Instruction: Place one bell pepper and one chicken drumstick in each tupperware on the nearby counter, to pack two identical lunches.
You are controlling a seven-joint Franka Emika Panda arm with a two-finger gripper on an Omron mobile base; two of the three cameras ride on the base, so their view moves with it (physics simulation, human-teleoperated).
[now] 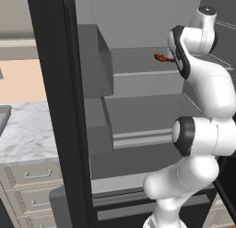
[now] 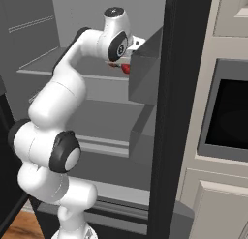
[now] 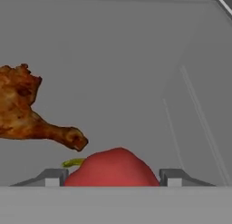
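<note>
Where hidden elsewhere: pepper (image 3: 111, 168) between tool (image 3: 110, 177) tips

You face an open refrigerator (image 1: 138, 107) with grey shelves (image 1: 147, 75) stacked inside and a bin (image 2: 145, 73) hung on its dark door (image 1: 55, 84). To your right, a built-in oven (image 2: 227, 117) with a black window sits in beige cabinetry (image 2: 213, 204). To your left, pale drawers (image 1: 32, 176) with metal handles stand below the worktop, and a strip of wooden floor (image 2: 19, 228) shows low beside the base.
</note>
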